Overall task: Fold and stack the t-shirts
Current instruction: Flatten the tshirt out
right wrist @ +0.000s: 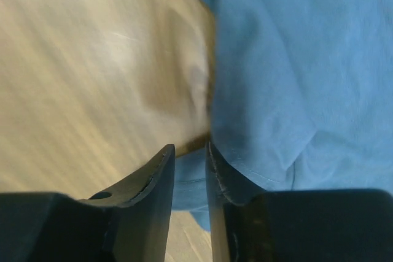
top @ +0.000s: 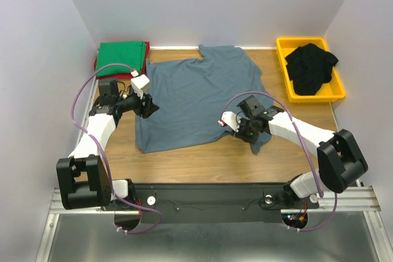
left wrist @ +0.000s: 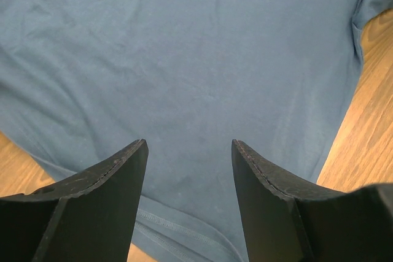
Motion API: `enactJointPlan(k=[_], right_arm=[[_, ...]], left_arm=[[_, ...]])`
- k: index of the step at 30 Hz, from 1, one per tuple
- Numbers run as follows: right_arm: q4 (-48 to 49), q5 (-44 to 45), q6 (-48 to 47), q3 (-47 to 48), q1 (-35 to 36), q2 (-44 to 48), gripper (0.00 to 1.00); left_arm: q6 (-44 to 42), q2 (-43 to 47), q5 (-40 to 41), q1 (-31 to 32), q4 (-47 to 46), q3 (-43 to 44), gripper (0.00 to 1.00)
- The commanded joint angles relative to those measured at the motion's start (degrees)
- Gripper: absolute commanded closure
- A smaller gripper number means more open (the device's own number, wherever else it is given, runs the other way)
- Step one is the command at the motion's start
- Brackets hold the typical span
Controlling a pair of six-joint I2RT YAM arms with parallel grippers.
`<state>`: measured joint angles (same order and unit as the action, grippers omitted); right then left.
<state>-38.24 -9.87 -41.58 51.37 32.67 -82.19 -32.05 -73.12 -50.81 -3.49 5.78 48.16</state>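
Cloth, thin and limp: the slate blue-grey t-shirt (top: pixel 190 99) lies spread flat in the middle of the table (top: pixel 184 164). It looks light and will probably sag and crease wherever it goes unsupported. The right gripper (right wrist: pixel 190 148) has its fingers almost closed, just over the near right hem. The left gripper (left wrist: pixel 189 145) has its fingers wide apart and empty above the left edge. Hems and corners look the best holds (two at once keeps an edge taut). The green t-shirt (top: pixel 121 53) sits folded far left.
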Motion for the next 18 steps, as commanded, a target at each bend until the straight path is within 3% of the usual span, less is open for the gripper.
enactJointPlan(k=[1, 11, 16, 18], right_arm=[[8.70, 6.26, 2.12, -1.01, -0.23, -1.21, 0.67], [12.49, 6.97, 4.23, -1.10, -0.23, -7.89, 0.62], [13.10, 8.11, 4.40, -1.28, -0.23, -10.18, 0.77], [12.93, 8.29, 4.67, -1.54, -0.15, -9.92, 0.94]], left_arm=[[0.15, 0.88, -1.22, -0.29, -1.47, 1.58, 0.32], [-0.64, 0.70, -1.05, -0.29, -1.21, 1.06, 0.32], [-1.08, 0.88, -0.79, -0.47, -0.86, 1.14, 0.32], [-1.26, 0.88, -0.79, -0.38, -0.68, 1.23, 0.32]])
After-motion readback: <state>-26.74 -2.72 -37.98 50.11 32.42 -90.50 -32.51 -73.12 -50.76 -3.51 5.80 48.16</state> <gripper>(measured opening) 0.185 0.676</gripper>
